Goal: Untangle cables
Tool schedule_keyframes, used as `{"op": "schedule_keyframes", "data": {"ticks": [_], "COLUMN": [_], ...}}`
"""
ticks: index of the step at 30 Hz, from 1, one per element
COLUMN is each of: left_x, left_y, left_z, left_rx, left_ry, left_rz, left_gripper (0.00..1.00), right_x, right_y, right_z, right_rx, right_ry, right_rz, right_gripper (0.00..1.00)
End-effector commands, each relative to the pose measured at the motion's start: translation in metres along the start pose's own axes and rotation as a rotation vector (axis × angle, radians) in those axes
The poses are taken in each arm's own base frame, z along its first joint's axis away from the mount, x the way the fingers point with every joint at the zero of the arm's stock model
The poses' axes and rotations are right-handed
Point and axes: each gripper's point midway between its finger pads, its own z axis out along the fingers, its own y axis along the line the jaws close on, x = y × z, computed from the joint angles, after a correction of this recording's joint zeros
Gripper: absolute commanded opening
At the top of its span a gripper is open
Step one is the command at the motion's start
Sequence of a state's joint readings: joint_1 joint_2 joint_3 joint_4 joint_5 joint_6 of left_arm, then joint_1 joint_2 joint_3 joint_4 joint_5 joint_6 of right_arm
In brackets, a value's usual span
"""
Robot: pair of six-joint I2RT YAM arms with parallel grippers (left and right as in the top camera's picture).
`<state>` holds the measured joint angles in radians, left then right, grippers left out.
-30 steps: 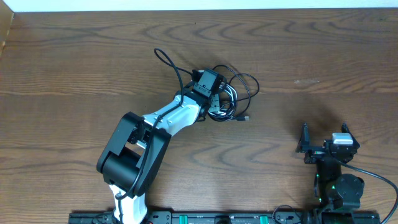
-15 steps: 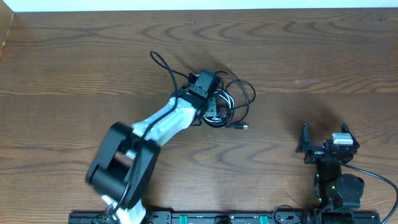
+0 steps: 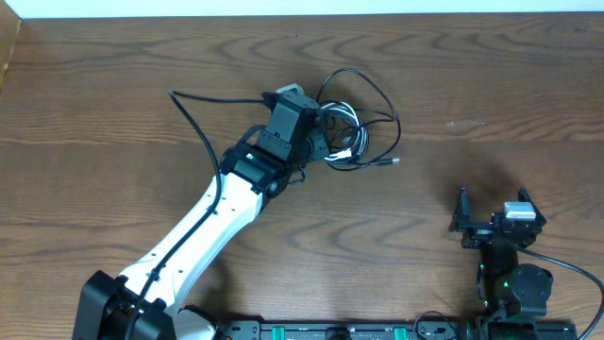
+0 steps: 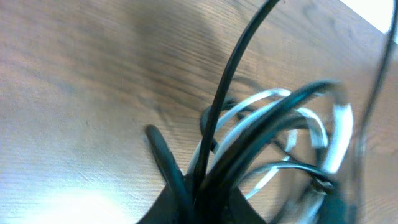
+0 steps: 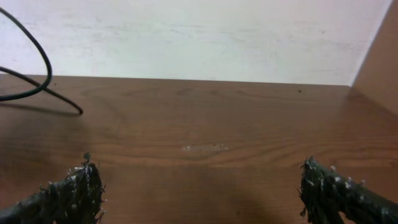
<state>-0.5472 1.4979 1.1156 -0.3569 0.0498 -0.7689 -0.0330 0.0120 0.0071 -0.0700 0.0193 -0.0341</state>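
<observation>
The cables [image 3: 357, 132] form a tangle of thin black loops and one white loop at the table's middle back. My left gripper [image 3: 316, 134] is at the tangle's left side, shut on a bunch of black strands. In the left wrist view those cables [image 4: 249, 140] rise out of the gripper [image 4: 205, 202], with the white cable [image 4: 252, 102] looping behind them. The left arm's own cable runs off left, and a plug end [image 3: 394, 161] lies at the right. My right gripper [image 3: 493, 210] stands open near the front right, apart from the tangle; it [image 5: 199, 171] holds nothing.
The wooden table [image 3: 491, 85] ends at a pale wall along the back. The left arm [image 3: 203, 231] lies diagonally across the front left. A black cable loop [image 5: 38, 78] shows far left in the right wrist view.
The left arm has stretched out and swung its gripper up and left with the strands. The tangle has spread wider, and the arm's own cable now bows farther left. The right arm has not moved.
</observation>
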Motion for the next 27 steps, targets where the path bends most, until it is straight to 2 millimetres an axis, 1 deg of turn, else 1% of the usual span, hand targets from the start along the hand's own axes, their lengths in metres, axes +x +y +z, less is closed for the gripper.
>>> {"op": "schedule_keyframes", "data": {"ticks": [1, 3, 6, 9, 14, 20, 24, 27], "left_x": [-0.001, 0.000, 0.003, 0.005, 0.011, 0.025, 0.036, 0.049], "left_y": [-0.005, -0.005, -0.008, -0.008, -0.002, 0.004, -0.003, -0.013], "left_z": [-0.002, -0.002, -0.002, -0.002, -0.002, -0.003, -0.003, -0.004], "left_rx": [0.013, 0.013, 0.017, 0.013, -0.017, -0.050, -0.046, -0.035], "left_ry": [-0.002, 0.001, 0.006, 0.013, 0.031, 0.078, 0.100, 0.123], "left_rz": [-0.242, -0.328, -0.388, -0.383, -0.383, -0.377, -0.352, -0.321], "left_gripper": [0.24, 0.24, 0.24, 0.23, 0.23, 0.24, 0.23, 0.23], "right_x": [0.001, 0.001, 0.001, 0.001, 0.001, 0.001, 0.001, 0.001], "right_y": [0.001, 0.001, 0.001, 0.001, 0.001, 0.001, 0.001, 0.001], "right_z": [0.000, 0.000, 0.000, 0.000, 0.000, 0.000, 0.000, 0.000], "right_rx": [0.000, 0.000, 0.000, 0.000, 0.000, 0.000, 0.000, 0.000], "right_ry": [0.002, 0.002, 0.002, 0.002, 0.002, 0.002, 0.002, 0.002], "right_rz": [-0.009, -0.009, -0.009, -0.009, -0.009, -0.009, -0.009, -0.009], "right_gripper": [0.99, 0.99, 0.99, 0.99, 0.99, 0.99, 0.99, 0.99]}}
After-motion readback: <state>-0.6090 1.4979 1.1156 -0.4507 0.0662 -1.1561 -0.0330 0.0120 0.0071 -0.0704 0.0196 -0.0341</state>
